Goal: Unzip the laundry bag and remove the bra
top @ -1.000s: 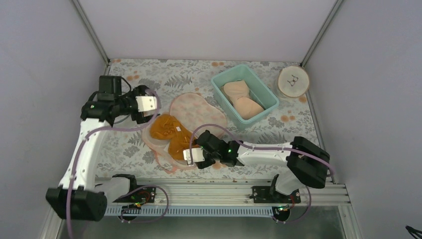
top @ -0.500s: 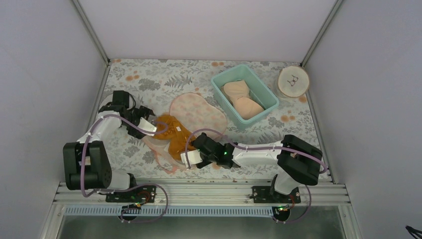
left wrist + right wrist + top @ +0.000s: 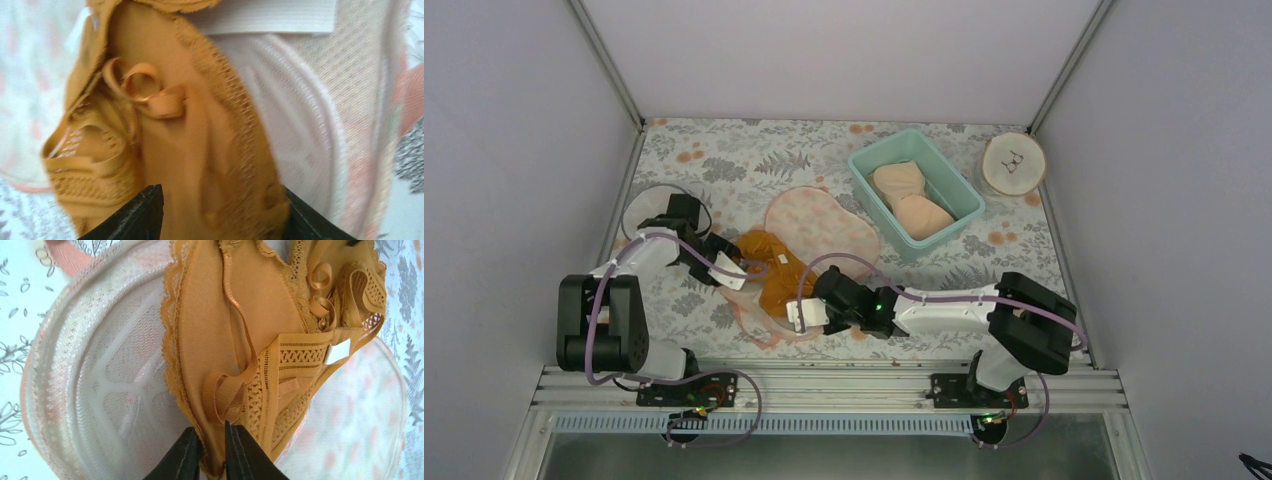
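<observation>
Nearest, the right gripper (image 3: 212,440) is pinching the bra (image 3: 215,330) by its edge, fingers nearly together on the fabric. The bra is lying in the unzipped, open laundry bag (image 3: 100,370). Beyond, the left gripper (image 3: 221,200) is straddling a cup — clamped or not, I cannot tell. Farther back, a teal bin (image 3: 949,233) is holding a pale bra (image 3: 911,200).
</observation>
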`<state>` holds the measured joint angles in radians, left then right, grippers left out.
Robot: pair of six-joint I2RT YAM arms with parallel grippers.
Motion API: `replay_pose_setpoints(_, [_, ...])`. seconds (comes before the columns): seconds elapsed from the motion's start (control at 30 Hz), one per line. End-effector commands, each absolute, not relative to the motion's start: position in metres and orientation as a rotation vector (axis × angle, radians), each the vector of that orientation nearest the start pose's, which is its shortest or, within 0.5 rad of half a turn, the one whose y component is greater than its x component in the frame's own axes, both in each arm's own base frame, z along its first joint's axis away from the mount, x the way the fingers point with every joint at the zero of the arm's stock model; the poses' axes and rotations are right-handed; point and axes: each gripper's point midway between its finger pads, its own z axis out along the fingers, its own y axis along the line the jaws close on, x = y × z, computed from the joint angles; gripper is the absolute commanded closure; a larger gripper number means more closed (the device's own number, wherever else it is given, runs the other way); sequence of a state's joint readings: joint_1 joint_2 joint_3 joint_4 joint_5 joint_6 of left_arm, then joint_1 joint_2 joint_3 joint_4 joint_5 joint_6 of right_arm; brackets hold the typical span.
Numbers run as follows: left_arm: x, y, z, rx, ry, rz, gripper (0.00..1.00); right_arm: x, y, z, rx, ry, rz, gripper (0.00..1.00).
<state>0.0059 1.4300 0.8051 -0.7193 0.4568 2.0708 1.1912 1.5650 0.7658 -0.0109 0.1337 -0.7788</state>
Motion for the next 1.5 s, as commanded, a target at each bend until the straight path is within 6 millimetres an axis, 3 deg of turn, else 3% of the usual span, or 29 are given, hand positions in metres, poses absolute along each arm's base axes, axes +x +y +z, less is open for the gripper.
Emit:
replay_pose_setpoints(0.0, [0.25, -0.086, 0.053, 2.473, 0.857, -0.01, 0.55, 0.165, 0.372, 0.086, -1.842, 1.435, 0.138, 0.89])
replay_pose_setpoints(0.13, [0.255, -0.091, 0.063, 2.446, 0.89, -0.02, 0.89, 0.162, 0.373, 0.091, -1.799, 1.496, 0.199, 0.96])
replay_pose_setpoints(0.2, [0.256, -0.095, 0.08, 2.407, 0.941, -0.06, 0.97, 0.16, 0.377, 0.103, -1.738, 1.549, 0.266, 0.96])
replay_pose_setpoints(0.33, [0.268, -0.101, 0.12, 2.274, 1.151, -0.138, 0.98, 0.157, 0.374, 0.134, -1.589, 1.651, 0.458, 0.96])
replay_pose_setpoints(0.57, [0.249, -0.107, 0.158, 2.17, 1.312, -0.284, 0.98, 0.161, 0.356, 0.195, -1.31, 1.764, 0.838, 0.96])
replay_pose_setpoints(0.77, [0.291, -0.128, 0.213, 1.872, 1.497, -0.333, 0.98, 0.19, 0.34, 0.232, -1.131, 1.831, 0.982, 0.96])
replay_pose_setpoints(0.9, [0.326, -0.153, 0.262, 1.72, 1.565, -0.397, 0.98, 0.227, 0.32, 0.26, -0.943, 1.858, 1.022, 0.96])
replay_pose_setpoints(1.1, [0.364, -0.196, 0.302, 1.57, 1.643, -0.423, 0.98, 0.276, 0.282, 0.299, -0.677, 1.836, 1.023, 0.96])
replay_pose_setpoints(1.23, [0.378, -0.232, 0.319, 1.529, 1.621, -0.426, 0.98, 0.312, 0.246, 0.306, -0.488, 1.86, 1.001, 0.96])
replay_pose_setpoints(1.47, [0.398, -0.3, 0.327, 1.521, 1.548, -0.365, 0.98, 0.333, 0.207, 0.292, -0.3, 1.923, 1.005, 0.96])
